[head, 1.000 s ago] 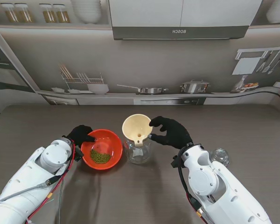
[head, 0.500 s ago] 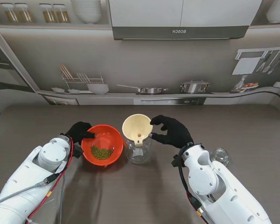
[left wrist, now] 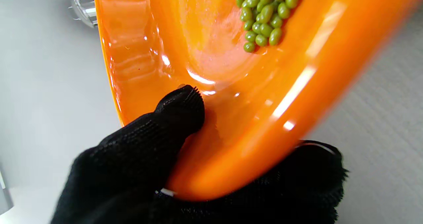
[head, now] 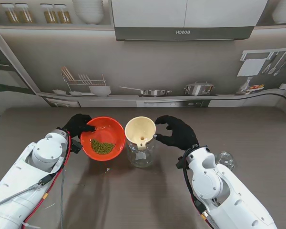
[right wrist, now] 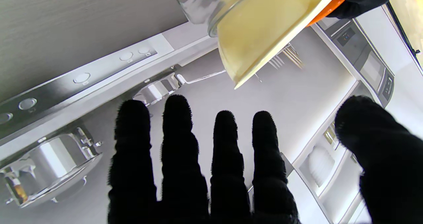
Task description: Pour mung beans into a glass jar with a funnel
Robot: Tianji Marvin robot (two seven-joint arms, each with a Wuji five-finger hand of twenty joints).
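Note:
An orange bowl (head: 103, 138) with green mung beans (head: 101, 146) hangs off the table, its shadow beneath it, its rim close to the cream funnel (head: 140, 130). My left hand (head: 78, 125) is shut on the bowl's left rim; in the left wrist view the thumb (left wrist: 178, 111) presses inside the bowl (left wrist: 231, 85) and the beans (left wrist: 264, 16) lie toward its far side. The funnel stands in the glass jar (head: 141, 155). My right hand (head: 176, 132) hovers just right of the funnel, fingers apart. In the right wrist view the hand (right wrist: 231, 158) holds nothing and the funnel (right wrist: 264, 32) lies beyond the fingertips.
A small glass lid (head: 225, 160) lies on the table to the right, beside my right forearm. A printed kitchen backdrop stands behind the table's far edge. Both white arms occupy the near corners.
My left hand has lifted the bowl off the table, beside the funnel. The right hand has hardly moved.

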